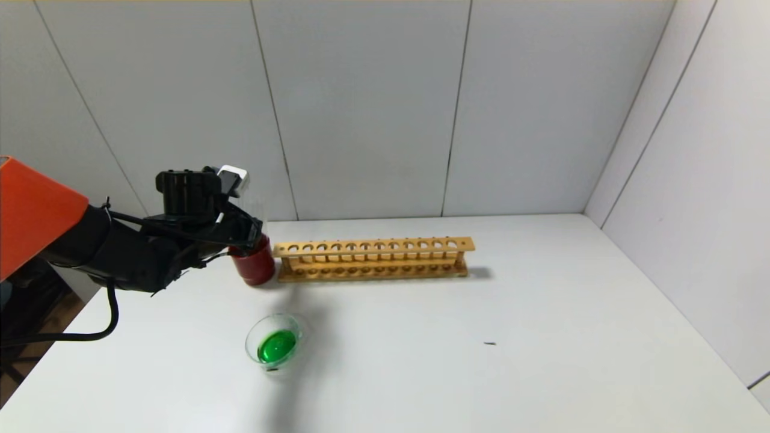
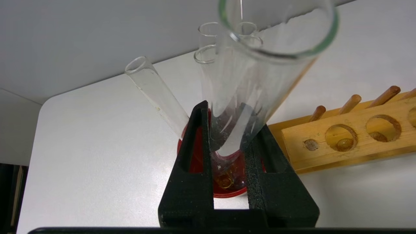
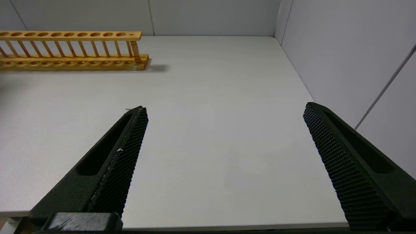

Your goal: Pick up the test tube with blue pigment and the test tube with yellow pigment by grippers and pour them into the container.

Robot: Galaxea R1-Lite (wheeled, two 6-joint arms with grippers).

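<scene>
Left claw (image 2: 229,143), clamped on an emptied test tube (image 2: 260,81), lowers it into the red cup (image 1: 255,261), at twelve o'clock from the green-filled dish (image 1: 275,341); right claw (image 3: 224,136) gapes idle.

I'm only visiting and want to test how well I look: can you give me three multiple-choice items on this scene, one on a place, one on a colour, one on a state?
1. Where does the cup stand?
A. By the rack's end on the robot's left
B. By the rack's other end
C. On top of the rack

2. What colour is the liquid in the dish?
A. Blue
B. Green
C. Yellow

3. What is the left claw doing?
A. It is open and empty
B. It is shut on a tube
C. It is shut on the rack

Answers:
1 A: the head view shows the cup against that end.
2 B: a bright green pool fills the dish.
3 B: both fingers press a clear, empty tube above the cup.

The right claw is open, off to the side.
</scene>
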